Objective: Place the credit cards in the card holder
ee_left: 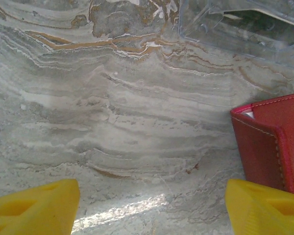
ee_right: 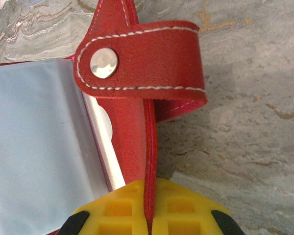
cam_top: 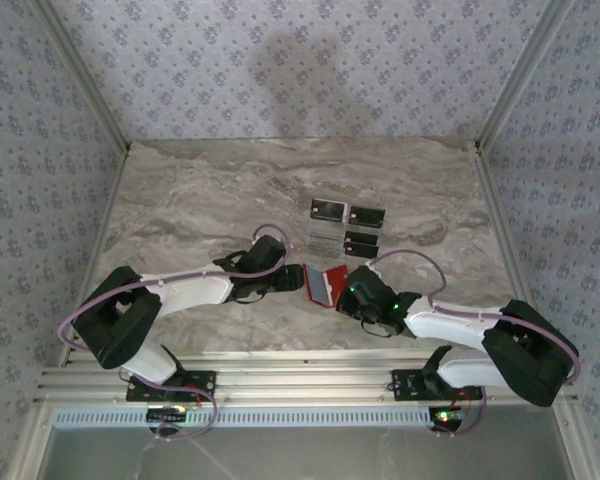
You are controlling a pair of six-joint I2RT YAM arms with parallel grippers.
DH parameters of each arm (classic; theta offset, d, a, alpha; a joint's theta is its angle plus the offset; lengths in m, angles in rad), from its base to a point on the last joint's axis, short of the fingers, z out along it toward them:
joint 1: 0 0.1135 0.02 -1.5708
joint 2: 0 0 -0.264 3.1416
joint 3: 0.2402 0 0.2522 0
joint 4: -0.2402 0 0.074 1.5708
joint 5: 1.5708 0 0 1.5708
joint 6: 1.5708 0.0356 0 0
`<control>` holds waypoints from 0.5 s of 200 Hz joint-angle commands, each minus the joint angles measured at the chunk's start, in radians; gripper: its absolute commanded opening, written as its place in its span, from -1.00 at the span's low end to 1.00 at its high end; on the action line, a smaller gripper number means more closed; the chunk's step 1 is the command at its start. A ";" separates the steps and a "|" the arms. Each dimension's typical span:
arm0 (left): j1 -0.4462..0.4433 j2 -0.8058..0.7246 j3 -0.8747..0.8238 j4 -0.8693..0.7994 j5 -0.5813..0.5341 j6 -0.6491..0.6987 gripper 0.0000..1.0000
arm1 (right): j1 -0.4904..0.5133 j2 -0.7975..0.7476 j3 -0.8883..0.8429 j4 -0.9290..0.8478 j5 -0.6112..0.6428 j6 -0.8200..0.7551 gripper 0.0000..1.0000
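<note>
Between the two arms, the card holder [cam_top: 323, 287] is sitting open on the table [cam_top: 200, 200], the right gripper [ee_right: 149, 213] pinching its red cover; the left gripper [ee_left: 152, 208] is hovering just beside it, jaws wide; the credit cards [cam_top: 346, 226] are sitting behind.

On the table [cam_top: 200, 200], card holder [cam_top: 323, 285] at mid-frame, credit cards [cam_top: 327, 210] in a group just above it, slightly right, apart from it, left gripper [cam_top: 298, 279] just beside its left edge, right gripper [cam_top: 348, 290] astride its right edge
</note>
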 commanded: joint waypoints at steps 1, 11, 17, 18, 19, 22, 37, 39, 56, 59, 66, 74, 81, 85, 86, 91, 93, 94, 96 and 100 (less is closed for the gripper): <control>-0.014 -0.037 0.016 0.028 -0.023 -0.021 0.56 | -0.010 0.005 -0.021 -0.049 0.036 0.015 -1.00; -0.017 -0.045 0.009 0.034 -0.033 -0.027 0.56 | -0.010 0.005 -0.022 -0.048 0.035 0.016 -1.00; -0.020 -0.051 0.005 0.042 -0.040 -0.030 0.56 | -0.011 0.005 -0.022 -0.047 0.035 0.014 -1.00; -0.020 -0.052 0.004 0.042 -0.041 -0.031 0.56 | -0.011 0.005 -0.022 -0.047 0.035 0.014 -1.00; -0.022 -0.052 0.004 0.043 -0.042 -0.031 0.56 | -0.010 0.005 -0.022 -0.047 0.036 0.014 -1.00; -0.023 -0.055 0.001 0.047 -0.045 -0.035 0.56 | -0.010 0.006 -0.022 -0.048 0.034 0.013 -1.00; -0.028 -0.061 -0.003 0.061 -0.054 -0.046 0.56 | -0.013 0.005 -0.022 -0.048 0.034 0.014 -1.00; -0.028 -0.062 -0.003 0.062 -0.056 -0.046 0.56 | -0.012 0.005 -0.022 -0.048 0.034 0.013 -1.00; -0.037 -0.070 -0.006 0.066 -0.075 -0.056 0.55 | -0.014 0.005 -0.025 -0.045 0.034 0.013 -1.00; -0.039 -0.073 -0.007 0.066 -0.078 -0.059 0.55 | -0.014 0.005 -0.025 -0.045 0.034 0.014 -1.00; -0.044 -0.078 -0.009 0.070 -0.088 -0.061 0.54 | -0.014 0.006 -0.025 -0.044 0.034 0.014 -1.00; -0.047 -0.080 -0.012 0.073 -0.093 -0.065 0.53 | -0.013 0.004 -0.025 -0.045 0.036 0.013 -1.00; -0.048 -0.079 -0.011 0.076 -0.093 -0.069 0.51 | -0.014 0.005 -0.026 -0.043 0.035 0.013 -1.00; -0.048 -0.080 -0.012 0.079 -0.092 -0.072 0.50 | -0.014 0.006 -0.028 -0.043 0.036 0.014 -1.00; -0.049 -0.081 -0.012 0.080 -0.093 -0.073 0.51 | -0.015 0.006 -0.028 -0.043 0.035 0.014 -1.00; -0.050 -0.079 -0.013 0.085 -0.092 -0.073 0.49 | -0.016 0.005 -0.029 -0.042 0.035 0.013 -1.00; -0.050 -0.078 -0.015 0.088 -0.092 -0.075 0.49 | -0.016 0.004 -0.030 -0.042 0.036 0.013 -1.00; -0.050 -0.077 -0.014 0.088 -0.091 -0.075 0.48 | -0.015 0.004 -0.030 -0.041 0.036 0.014 -1.00; -0.051 -0.077 -0.014 0.091 -0.092 -0.076 0.47 | -0.016 0.005 -0.031 -0.042 0.035 0.014 -1.00; -0.051 -0.075 -0.015 0.098 -0.089 -0.079 0.44 | -0.017 0.005 -0.031 -0.040 0.035 0.014 -1.00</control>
